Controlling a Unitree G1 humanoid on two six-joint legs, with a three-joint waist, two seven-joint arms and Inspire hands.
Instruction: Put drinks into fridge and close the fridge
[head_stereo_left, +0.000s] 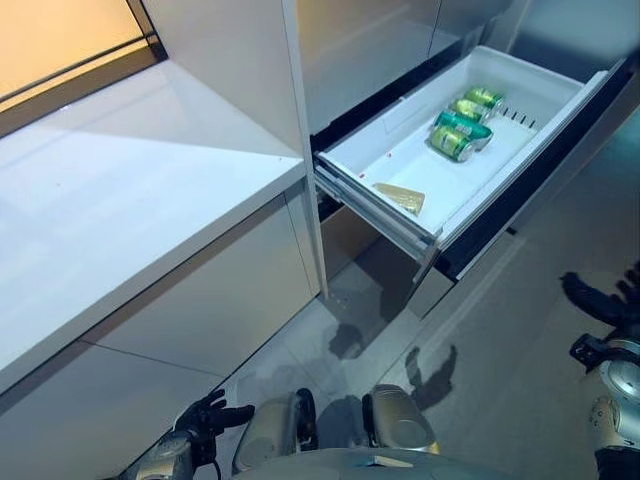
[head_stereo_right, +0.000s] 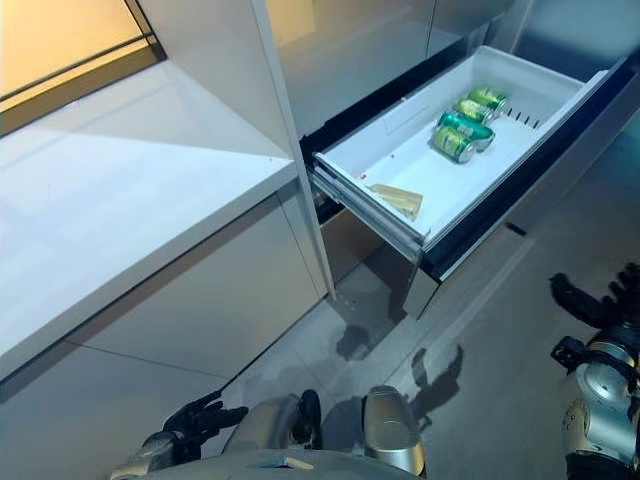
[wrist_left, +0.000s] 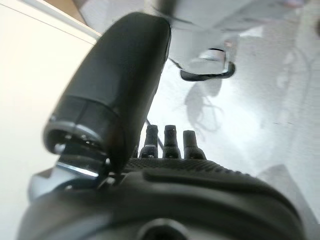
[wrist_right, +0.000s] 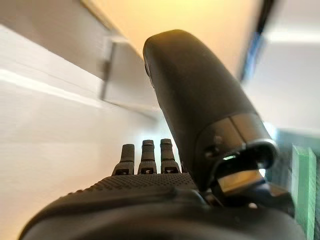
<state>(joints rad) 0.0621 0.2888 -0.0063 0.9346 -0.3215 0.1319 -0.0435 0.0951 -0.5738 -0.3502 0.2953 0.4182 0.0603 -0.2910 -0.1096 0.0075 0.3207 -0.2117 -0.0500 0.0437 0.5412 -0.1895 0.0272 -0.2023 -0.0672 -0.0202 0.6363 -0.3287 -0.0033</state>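
Observation:
A white fridge drawer (head_stereo_left: 560, 112) stands pulled out at the upper right. Four green drink cans (head_stereo_left: 461, 124) lie on their sides at its far end, touching one another. A tan flat packet (head_stereo_left: 402, 197) lies near the drawer's front. My left hand (head_stereo_left: 205, 421) hangs low at the bottom left, open and holding nothing. My right hand (head_stereo_left: 600, 302) hangs at the right edge, below and in front of the drawer, fingers spread and holding nothing. Both wrist views show straight fingers (wrist_left: 165, 142) and a raised thumb (wrist_right: 195, 105) with nothing in the grasp.
A white countertop (head_stereo_left: 130, 190) runs along the left, with cabinet fronts (head_stereo_left: 200, 310) below it. A tall white panel (head_stereo_left: 260, 70) separates the counter from the fridge. Grey tiled floor (head_stereo_left: 500, 340) lies under the drawer.

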